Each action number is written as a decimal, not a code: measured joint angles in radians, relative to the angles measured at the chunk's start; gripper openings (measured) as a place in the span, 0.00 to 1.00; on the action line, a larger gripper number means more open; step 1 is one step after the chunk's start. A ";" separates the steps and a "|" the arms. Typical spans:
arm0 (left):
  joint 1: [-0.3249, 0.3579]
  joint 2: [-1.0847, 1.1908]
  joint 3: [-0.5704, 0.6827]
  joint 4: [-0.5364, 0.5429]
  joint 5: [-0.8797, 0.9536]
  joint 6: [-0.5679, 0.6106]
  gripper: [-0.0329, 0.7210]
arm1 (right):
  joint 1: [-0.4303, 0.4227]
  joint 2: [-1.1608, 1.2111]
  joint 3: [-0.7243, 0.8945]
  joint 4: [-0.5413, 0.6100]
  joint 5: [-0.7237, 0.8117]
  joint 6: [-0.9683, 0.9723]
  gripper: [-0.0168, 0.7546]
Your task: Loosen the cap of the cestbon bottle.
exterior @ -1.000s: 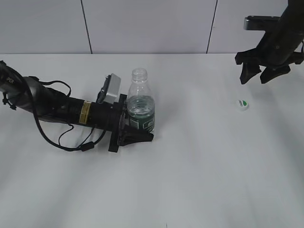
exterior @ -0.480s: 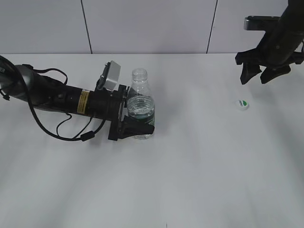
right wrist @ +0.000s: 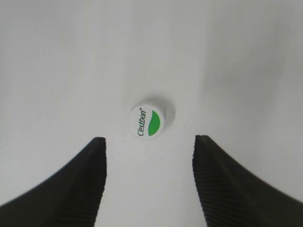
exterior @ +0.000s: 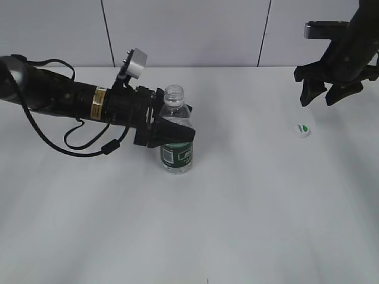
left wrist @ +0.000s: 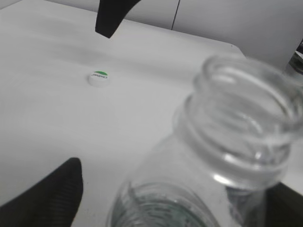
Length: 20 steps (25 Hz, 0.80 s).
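On the left, my left gripper (exterior: 172, 134) is standing wide open around the cestbon bottle (exterior: 176, 139), gripping nothing; its neck is standing bare. On the right, the cap (exterior: 302, 129) is lying on the table (exterior: 249, 213) under my empty, open right gripper (exterior: 324, 93), so the loosening looks finished.

- One cestbon bottle (exterior: 176, 139), uncapped, standing left of centre on the table.
- One cap (exterior: 302, 129), lying on the table at the far right.
- Two grippers: the left gripper (exterior: 177, 135) at the bottle, the right gripper (exterior: 325, 92) above the cap.
- One white table (exterior: 249, 219).
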 joint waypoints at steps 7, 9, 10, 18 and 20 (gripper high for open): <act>-0.001 -0.074 0.000 0.010 -0.001 -0.104 0.81 | 0.000 0.000 0.000 -0.007 0.009 0.000 0.59; -0.001 -0.093 0.000 0.009 -0.001 -0.114 0.81 | 0.000 0.000 -0.003 -0.008 0.015 0.000 0.59; -0.001 -0.101 0.000 0.006 -0.001 -0.118 0.81 | 0.000 0.000 -0.007 -0.008 0.026 0.000 0.59; -0.001 -0.159 0.001 -0.038 -0.001 -0.186 0.81 | 0.000 0.000 -0.110 -0.010 0.177 0.000 0.59; -0.001 -0.180 0.000 -0.044 -0.001 -0.207 0.81 | 0.000 0.000 -0.140 -0.010 0.223 0.000 0.59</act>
